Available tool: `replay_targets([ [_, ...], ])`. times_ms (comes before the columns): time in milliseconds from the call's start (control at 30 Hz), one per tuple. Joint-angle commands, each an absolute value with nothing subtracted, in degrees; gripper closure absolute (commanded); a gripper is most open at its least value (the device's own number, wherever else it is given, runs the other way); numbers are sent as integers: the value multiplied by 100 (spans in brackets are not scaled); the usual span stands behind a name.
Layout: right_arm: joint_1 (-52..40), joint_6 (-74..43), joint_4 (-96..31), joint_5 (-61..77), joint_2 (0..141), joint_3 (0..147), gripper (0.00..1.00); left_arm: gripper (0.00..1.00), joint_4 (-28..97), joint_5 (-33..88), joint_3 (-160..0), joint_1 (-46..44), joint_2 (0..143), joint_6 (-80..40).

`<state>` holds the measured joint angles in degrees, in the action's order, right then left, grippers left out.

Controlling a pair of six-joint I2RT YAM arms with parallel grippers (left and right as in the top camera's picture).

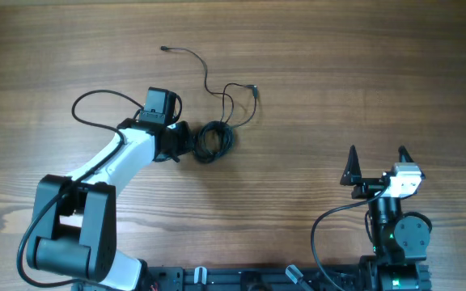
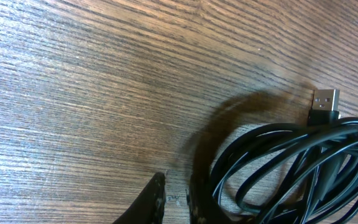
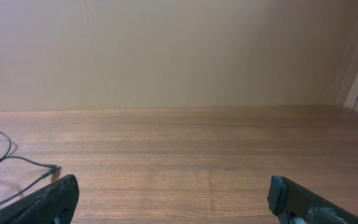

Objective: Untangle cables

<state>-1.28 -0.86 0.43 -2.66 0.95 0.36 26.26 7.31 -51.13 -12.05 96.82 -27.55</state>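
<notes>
A coil of thin black cable (image 1: 213,139) lies mid-table. A loose thin cable (image 1: 209,77) runs from a small plug at the far left through loops down to the coil. My left gripper (image 1: 182,140) is low at the coil's left edge. In the left wrist view its fingertips (image 2: 176,200) stand a narrow gap apart with bare wood between them. The coil (image 2: 291,168) touches the right finger's outer side, and a USB plug (image 2: 325,106) sticks out above it. My right gripper (image 1: 376,158) is wide open and empty, far right of the cables (image 3: 169,199). Part of the loose cable (image 3: 5,158) shows at the left of the right wrist view.
A thick black robot cable (image 1: 95,105) arcs behind the left arm. The wooden table (image 1: 338,73) ends at a beige wall (image 3: 179,50) seen from the right wrist.
</notes>
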Motion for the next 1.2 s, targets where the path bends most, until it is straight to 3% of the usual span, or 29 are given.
replay_targets([
  [0, -106, -156, 73, -357, 64, 30, 0, 85, 2545, 652, -5057, -1216, 9581, -2751],
  [167, -106, -154, 73, -357, 64, 30, 0, 84, 2523, 652, -5057, -1216, 9581, -2751],
  [367, -106, -156, 73, -357, 64, 32, 0, 76, 2530, 652, -5057, -1216, 9581, -2751],
  [1167, -106, -154, 73, -357, 64, 30, 0, 71, 2547, 652, -5057, -1216, 9581, -2751],
])
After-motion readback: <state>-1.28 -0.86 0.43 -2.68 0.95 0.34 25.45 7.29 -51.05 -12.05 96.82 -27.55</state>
